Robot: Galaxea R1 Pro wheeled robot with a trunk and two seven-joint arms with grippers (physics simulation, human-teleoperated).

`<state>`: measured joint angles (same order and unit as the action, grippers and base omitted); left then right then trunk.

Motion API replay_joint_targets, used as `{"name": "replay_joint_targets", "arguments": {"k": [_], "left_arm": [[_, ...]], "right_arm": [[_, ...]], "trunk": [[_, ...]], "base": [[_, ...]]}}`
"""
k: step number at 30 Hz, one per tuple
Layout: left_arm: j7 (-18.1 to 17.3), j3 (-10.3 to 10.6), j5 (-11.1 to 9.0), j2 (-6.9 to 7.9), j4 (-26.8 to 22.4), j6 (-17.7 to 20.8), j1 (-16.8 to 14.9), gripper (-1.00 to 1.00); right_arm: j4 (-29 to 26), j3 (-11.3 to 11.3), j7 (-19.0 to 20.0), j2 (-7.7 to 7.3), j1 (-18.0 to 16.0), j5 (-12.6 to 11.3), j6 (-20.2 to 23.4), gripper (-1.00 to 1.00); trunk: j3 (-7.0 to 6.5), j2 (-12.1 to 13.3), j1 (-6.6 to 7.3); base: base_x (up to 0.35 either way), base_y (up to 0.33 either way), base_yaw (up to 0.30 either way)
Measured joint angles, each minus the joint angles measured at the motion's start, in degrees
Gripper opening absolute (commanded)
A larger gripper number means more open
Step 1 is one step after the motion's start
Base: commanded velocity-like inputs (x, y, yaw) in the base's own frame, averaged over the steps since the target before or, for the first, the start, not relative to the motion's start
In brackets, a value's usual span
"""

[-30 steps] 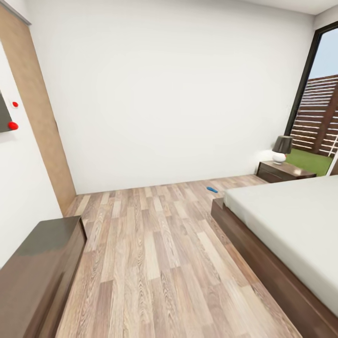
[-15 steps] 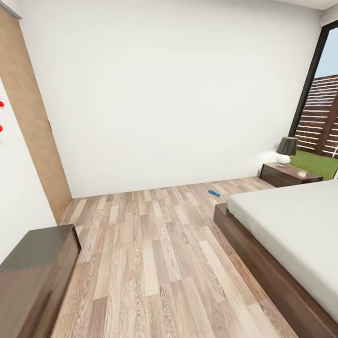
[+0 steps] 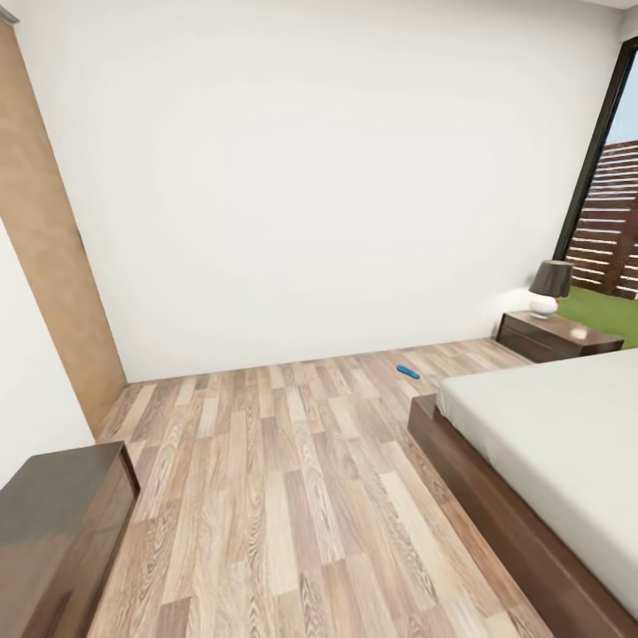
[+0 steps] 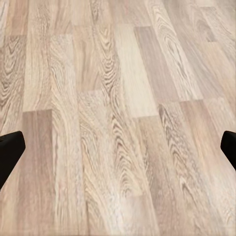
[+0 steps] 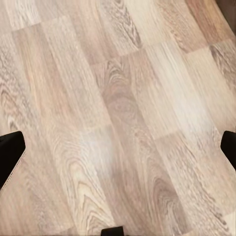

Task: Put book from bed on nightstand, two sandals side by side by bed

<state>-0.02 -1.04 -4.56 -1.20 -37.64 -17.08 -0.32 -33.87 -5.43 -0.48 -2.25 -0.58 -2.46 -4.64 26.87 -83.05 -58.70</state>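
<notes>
We see a big white wall [image 3: 337,177] across the bedroom, and a wood floor [image 3: 283,496] running up to it. On the right is the bed [image 3: 549,443], with a pale mattress on a dark brown frame. We see no book on the part of the mattress in view. A tall window [image 3: 611,195] with a dark frame is in the far right corner. A long dark cabinet [image 3: 53,523] sits low at the left, next to a tan door [image 3: 53,283].

Past the far end of the bed stands the nightstand [image 3: 554,335], with a small lamp [image 3: 549,288] on its top. One blue sandal [image 3: 408,371] lies on the floor near the far corner of the bed, apart from the frame.

Our left end effector [image 4: 118,147] hangs over bare floor with its two dark fingers [image 4: 10,152] spread wide apart, holding nothing. Our right end effector [image 5: 118,150] is the same: fingers [image 5: 11,152] wide apart over the floor, holding nothing.
</notes>
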Motion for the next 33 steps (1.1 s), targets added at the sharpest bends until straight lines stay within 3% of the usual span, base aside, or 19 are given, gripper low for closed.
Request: {"name": "replay_joint_targets", "arguments": {"k": [33], "left_arm": [[0.0,0.02,0.04,-0.09,0.0,0.09,0.0,1.0]], "right_arm": [[0.01,0.23,-0.04,0.23,0.0,0.21,0.0,1.0]], "trunk": [[0.0,0.0,0.0]], "base": [[0.332,0.083,0.0]]}}
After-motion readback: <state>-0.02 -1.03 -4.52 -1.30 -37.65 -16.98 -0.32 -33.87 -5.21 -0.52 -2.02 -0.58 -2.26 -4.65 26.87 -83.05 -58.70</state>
